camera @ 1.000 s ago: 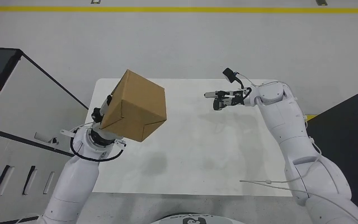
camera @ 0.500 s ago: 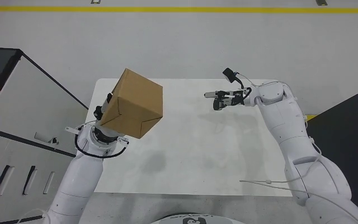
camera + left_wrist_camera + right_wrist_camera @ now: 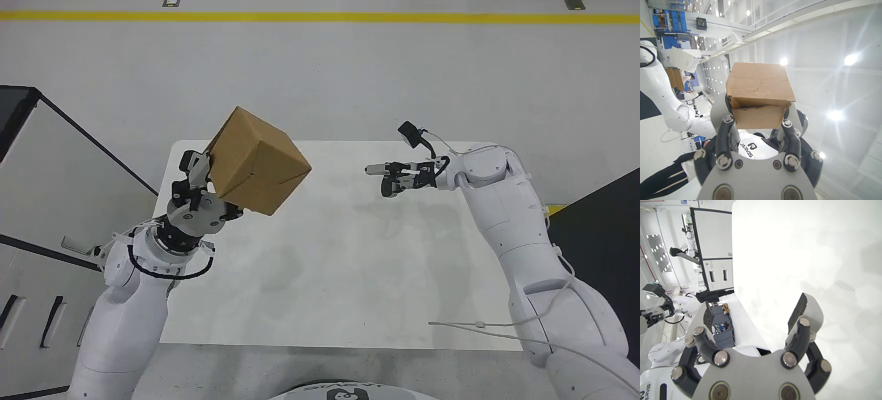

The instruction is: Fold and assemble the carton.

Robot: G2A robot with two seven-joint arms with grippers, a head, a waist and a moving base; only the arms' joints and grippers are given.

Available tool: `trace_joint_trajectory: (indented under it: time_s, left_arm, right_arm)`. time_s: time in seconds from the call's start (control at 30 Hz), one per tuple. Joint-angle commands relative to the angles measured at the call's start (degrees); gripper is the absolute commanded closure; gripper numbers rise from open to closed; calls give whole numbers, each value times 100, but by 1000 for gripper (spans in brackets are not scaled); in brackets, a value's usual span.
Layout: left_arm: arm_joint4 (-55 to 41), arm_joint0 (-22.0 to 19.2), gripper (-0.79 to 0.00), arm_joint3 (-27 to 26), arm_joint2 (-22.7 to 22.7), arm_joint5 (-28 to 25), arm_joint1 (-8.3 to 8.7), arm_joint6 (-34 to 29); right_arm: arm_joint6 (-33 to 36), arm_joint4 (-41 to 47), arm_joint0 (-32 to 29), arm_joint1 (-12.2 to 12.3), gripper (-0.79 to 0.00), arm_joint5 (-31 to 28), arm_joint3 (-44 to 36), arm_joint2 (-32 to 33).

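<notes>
A brown cardboard carton [image 3: 257, 160], folded into a box shape, hangs tilted above the left part of the white table [image 3: 350, 260]. My left gripper [image 3: 205, 180] is shut on the carton, its fingers [image 3: 728, 121] clamping a bottom flap from both sides. In the left wrist view the carton [image 3: 759, 89] shows one closed face, with a loose flap [image 3: 757, 117] and a gap below it. My right gripper [image 3: 385, 178] hovers open over the table's far right part, well apart from the carton. Nothing sits between its ribbed pads [image 3: 797, 311].
A dark-framed cabinet [image 3: 40, 190] stands off the table's left edge. A thin white cable [image 3: 480, 325] lies near the table's front right corner. A yellow floor line [image 3: 320, 16] runs beyond the far edge.
My left arm has turned and slightly lowered the carton, swinging it toward the table's far side and tipping the wrist so the gripper points less steeply upward. The right arm has stayed still.
</notes>
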Motion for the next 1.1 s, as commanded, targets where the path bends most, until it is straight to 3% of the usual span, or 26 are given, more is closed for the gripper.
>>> trace_joint_trajectory:
  time_s: [0.0, 0.13, 0.37, 0.5, 0.8, 1.07]
  left_arm:
    - [-3, -2, 0, 1, 2, 1, 0, 1]
    - [72, -11, 0, -36, 3, 4, 0, 54]
    - [1460, -147, 0, -710, -82, 500, 52, 874]
    - [2331, -191, 0, -1121, -185, 578, 90, 1042]
    - [2635, -148, 0, -1263, -210, 509, 97, 1168]
    - [3846, -273, 0, -1510, -387, 73, 150, 1044]
  right_arm:
    - [0, 0, 0, 0, -785, 0, 0, 0]
    - [0, 0, 0, 0, -785, 0, 0, 0]
    - [0, 0, 0, 0, -785, 0, 0, 0]
    - [0, 0, 0, 0, -785, 0, 0, 0]
    - [0, 0, 0, 0, -785, 0, 0, 0]
    - [0, 0, 0, 0, -785, 0, 0, 0]
